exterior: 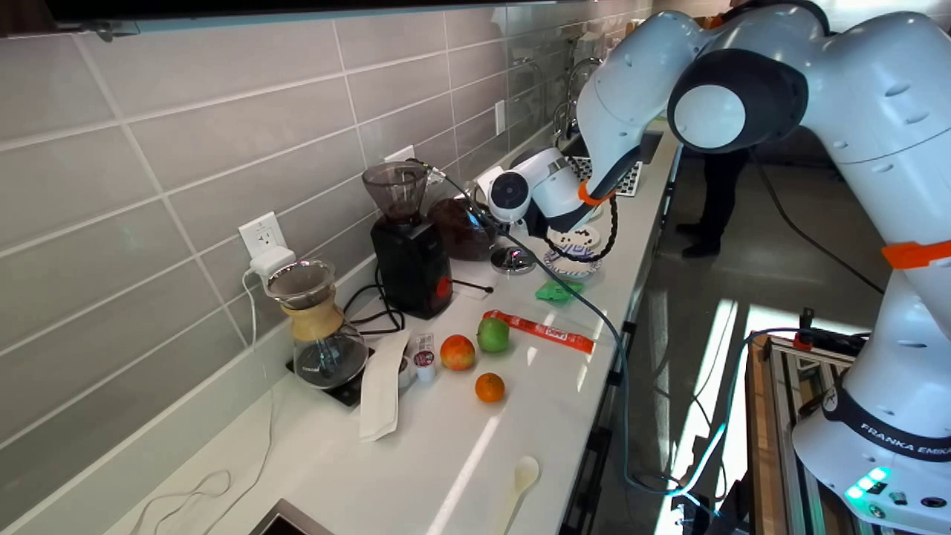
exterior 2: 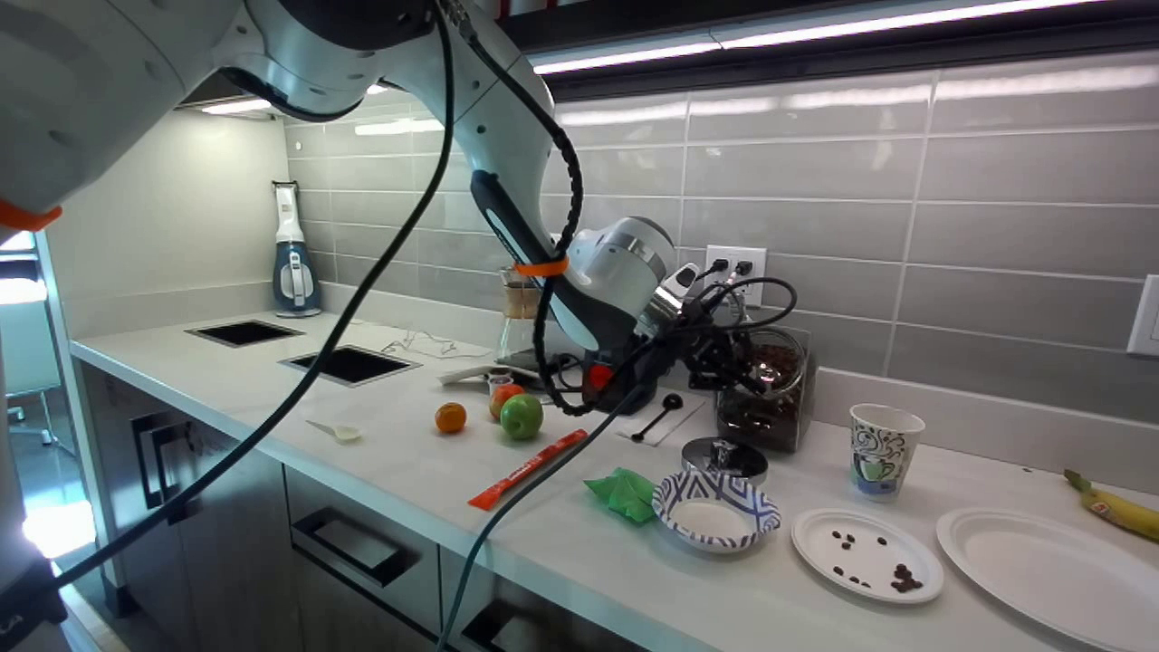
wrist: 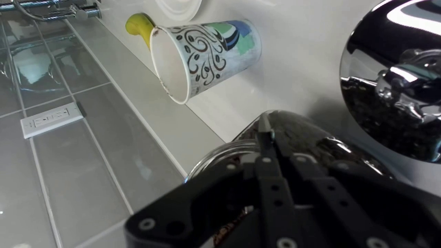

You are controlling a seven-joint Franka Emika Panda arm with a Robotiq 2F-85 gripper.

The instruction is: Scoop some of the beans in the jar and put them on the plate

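Note:
A glass jar point(exterior 2: 761, 421) of dark beans stands by the wall; it also shows in the wrist view point(wrist: 310, 137). My gripper point(wrist: 272, 137) is at the jar's mouth, its black fingers brought together with nothing visible between them. It also shows in an exterior view point(exterior 2: 747, 371); whether it touches the jar cannot be told. A black scoop point(exterior 2: 656, 418) lies on the counter beside the jar, and its end shows in an exterior view point(exterior: 472, 285). A small white plate point(exterior 2: 815, 534) holds several dark beans. The shiny jar lid point(exterior 2: 724, 457) lies in front of the jar.
A black grinder point(exterior: 409, 260) stands beside the jar. A patterned bowl point(exterior 2: 715, 516), green wrapper point(exterior 2: 625, 493) and red packet point(exterior 2: 530, 466) lie toward the front edge. A paper cup point(exterior 2: 883, 457) and large plate point(exterior 2: 1041, 561) stand past the jar. Cables hang from the arm.

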